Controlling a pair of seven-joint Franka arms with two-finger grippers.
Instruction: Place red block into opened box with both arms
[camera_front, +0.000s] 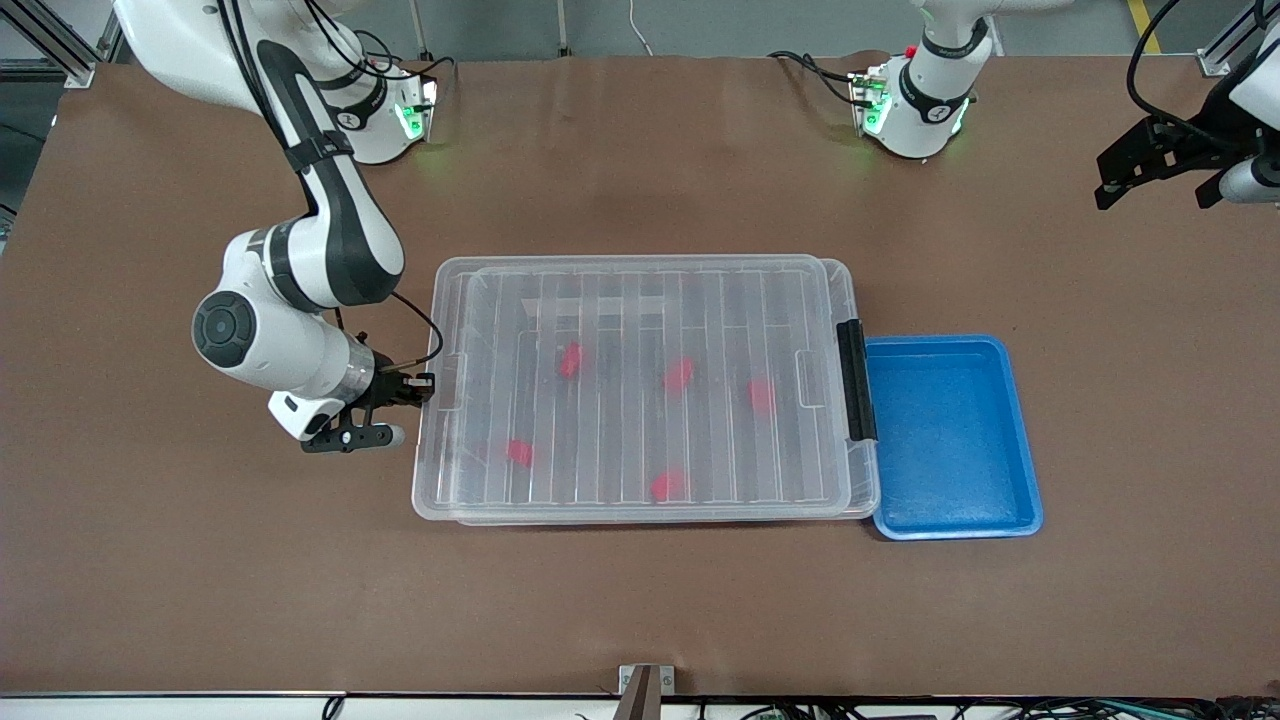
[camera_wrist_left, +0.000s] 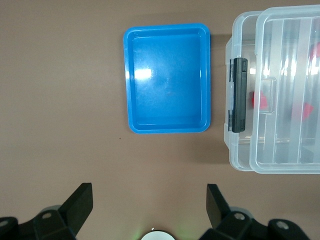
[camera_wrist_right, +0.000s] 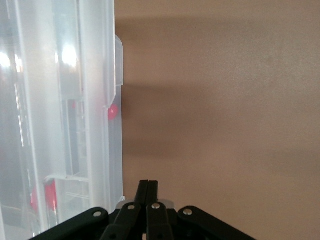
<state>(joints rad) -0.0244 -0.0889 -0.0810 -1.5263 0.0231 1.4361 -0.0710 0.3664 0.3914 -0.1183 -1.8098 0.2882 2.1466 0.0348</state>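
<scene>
Nearest the camera, the box (camera_front: 640, 385) lay with its lid (camera_front: 650, 300) on, five red blocks (camera_front: 665, 485) (blurred pink shapes through the ribs) inside. Beside it sat a blue tray (camera_front: 950, 435). The right gripper (camera_front: 425, 385), pinched shut on nothing, touched the box's short end; pushing there could slide the whole box rather than open it. The left gripper (camera_wrist_left: 150, 207) waited wide open above the table, near the tray.
</scene>
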